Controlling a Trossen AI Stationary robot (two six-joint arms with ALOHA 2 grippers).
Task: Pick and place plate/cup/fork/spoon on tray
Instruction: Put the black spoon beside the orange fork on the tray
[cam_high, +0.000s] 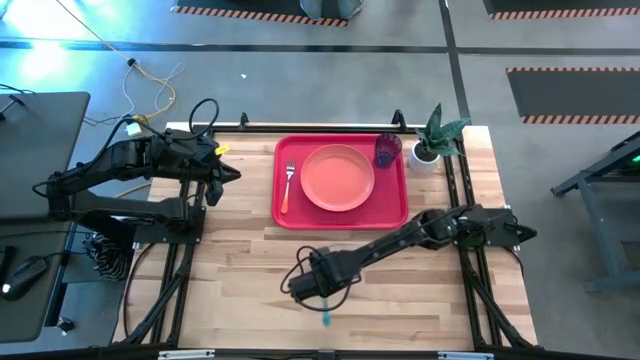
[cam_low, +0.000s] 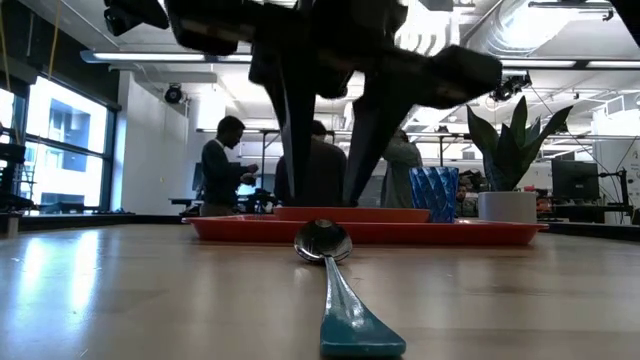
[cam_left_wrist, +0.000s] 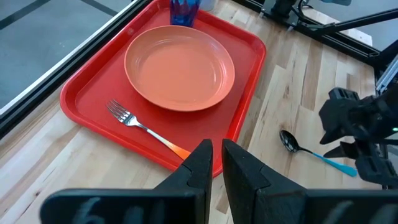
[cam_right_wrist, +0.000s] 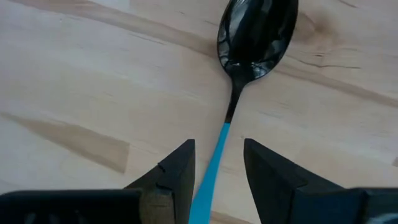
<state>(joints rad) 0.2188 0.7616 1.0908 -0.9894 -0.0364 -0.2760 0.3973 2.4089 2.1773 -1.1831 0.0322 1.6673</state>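
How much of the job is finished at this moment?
Done: plate, cup and fork lie on the tray. In hand: the right gripper, open, is above the spoon handle on the table. Left: grip the spoon and put it on the tray. The left gripper waits beside the tray.

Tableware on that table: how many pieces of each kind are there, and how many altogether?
Trays: 1, the tray
Plates: 1, the plate
Cups: 1, the cup
Forks: 1, the fork
Spoons: 1, the spoon, below the right gripper's open fingers
Total: 5
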